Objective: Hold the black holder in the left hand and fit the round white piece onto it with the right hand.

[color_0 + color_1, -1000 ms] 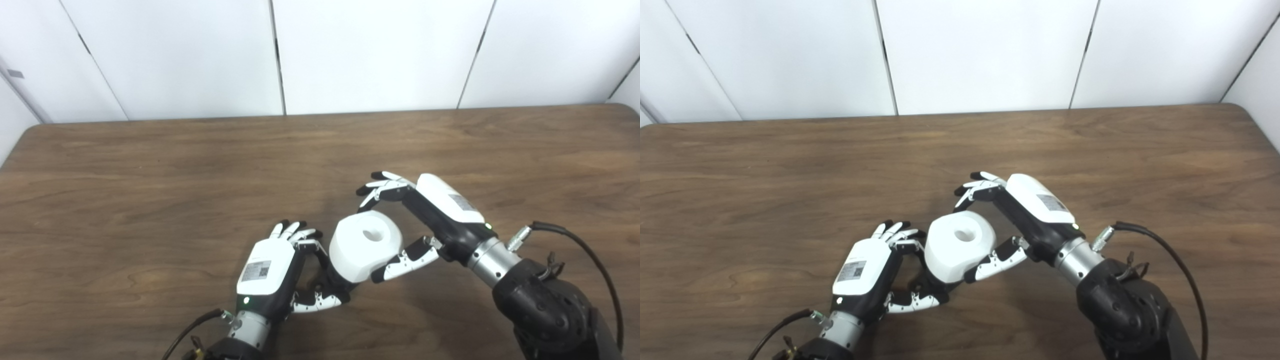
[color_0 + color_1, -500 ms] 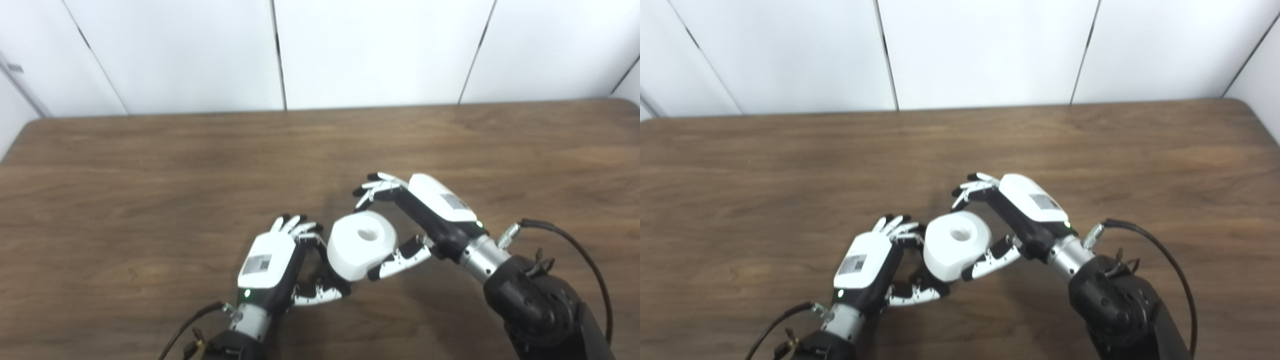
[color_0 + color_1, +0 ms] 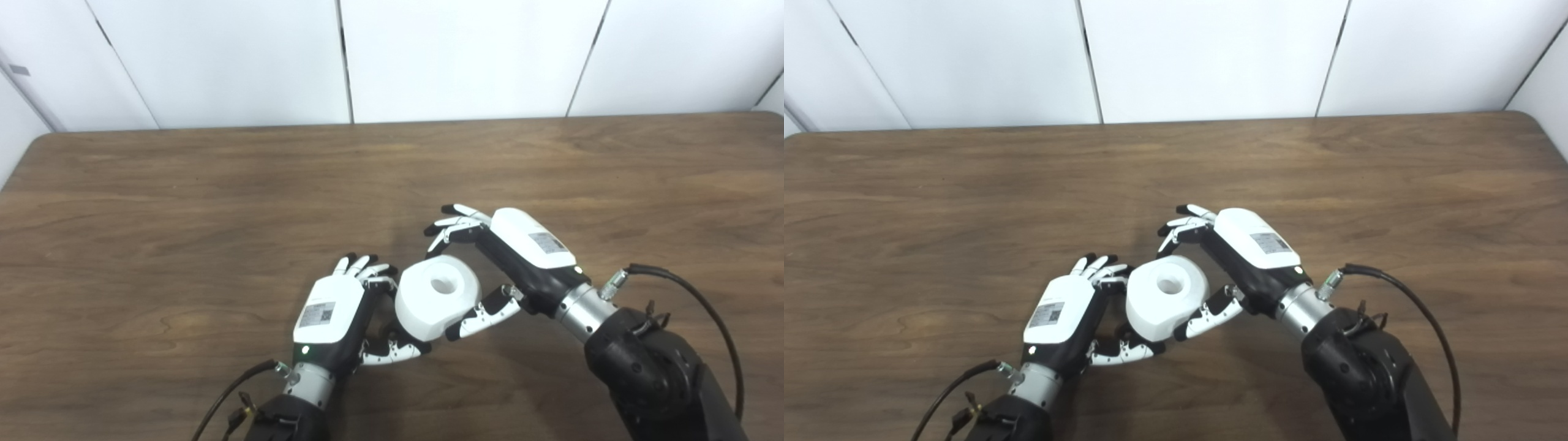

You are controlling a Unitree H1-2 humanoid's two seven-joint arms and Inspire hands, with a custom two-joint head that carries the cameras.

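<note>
A brown wood-grain worktop (image 3: 184,202) is filling most of both views, with white wall panels (image 3: 465,55) standing along its far edge at 12 o'clock.

The right arm (image 3: 649,373) is reaching in from 5 o'clock, a black cable (image 3: 704,306) looping off its wrist. The left arm (image 3: 288,416) is coming in from 6 o'clock, and it too is trailing a cable (image 3: 226,398).

The right hand (image 3: 490,263) is cupping the white piece (image 3: 436,297) from the 3 o'clock side. Its fingers (image 3: 450,223) are bending beyond the far rim at about 12 o'clock, though I cannot tell whether their tips are touching it, and its thumb (image 3: 481,315) is pressing against the near side at about 5 o'clock. So the hand is partly closed around the piece, but I cannot tell whether it is gripping it.

The white piece is sitting near the middle of the worktop, between the two hands, tilted a little with its round centre hole (image 3: 441,284) facing up.

The left hand (image 3: 340,312) is sitting just beside the piece at 9 o'clock, its back facing up. Its fingers (image 3: 367,272) are bending toward the piece and its thumb (image 3: 392,352) is wrapping round underneath.

The holder (image 3: 401,334) is showing only as a dark sliver under the piece, inside the left hand's curled grip; most of it is hidden, so I cannot tell how far the piece is seated on it.
</note>
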